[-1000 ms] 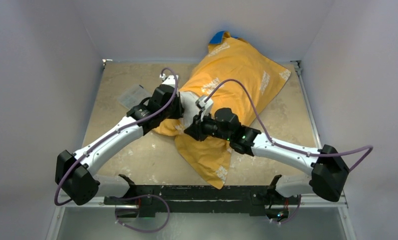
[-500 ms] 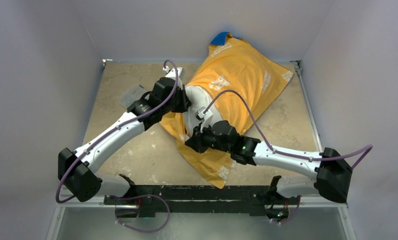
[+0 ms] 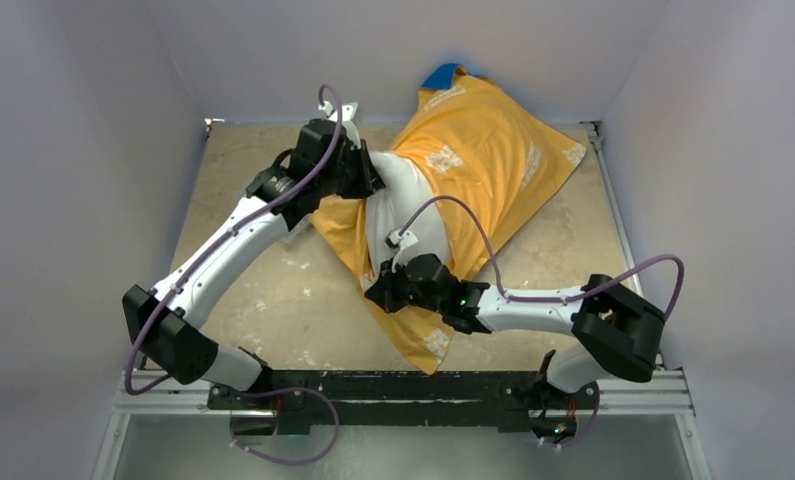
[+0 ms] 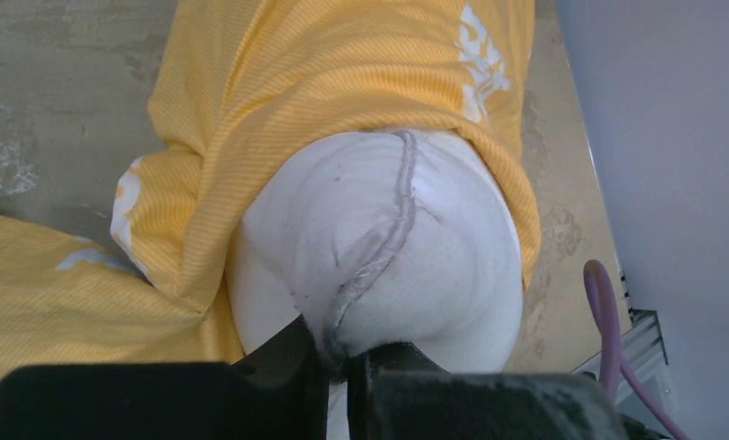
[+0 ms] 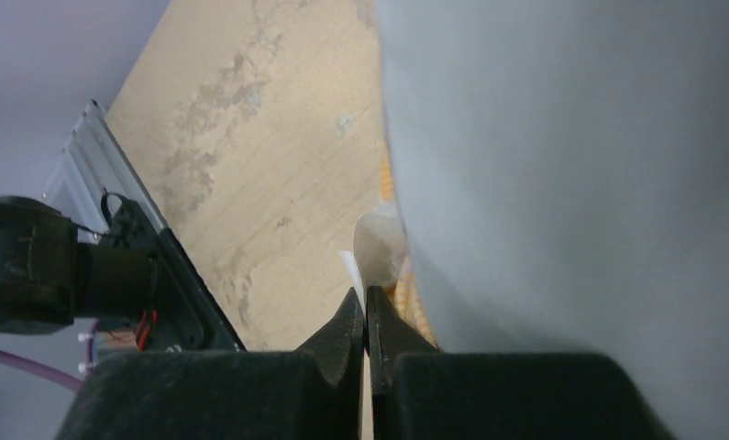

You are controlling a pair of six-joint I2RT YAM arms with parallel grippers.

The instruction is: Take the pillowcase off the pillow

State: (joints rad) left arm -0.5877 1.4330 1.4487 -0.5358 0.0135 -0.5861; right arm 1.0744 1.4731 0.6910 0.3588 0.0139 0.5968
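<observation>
The pillowcase (image 3: 493, 150) is covering most of the pillow (image 3: 408, 200); I am seeing a thin white edge of the pillowcase where my right gripper's (image 5: 366, 304) tips are meeting.

Top view: fixed high and behind the arm bases (image 3: 235, 368), looks down and forward, far enough for the whole surface (image 3: 273, 290) and the walls (image 3: 73, 150).
Left wrist view: just behind the left jaws, tight on the bare end of the pillow (image 4: 388, 247) and the pillowcase (image 4: 278, 82) around it.
Right wrist view: behind the right jaws, hard against the pillow, faces over the surface toward a black frame (image 5: 30, 266) at its edge.
Shared: pillow and surface in all three.
</observation>
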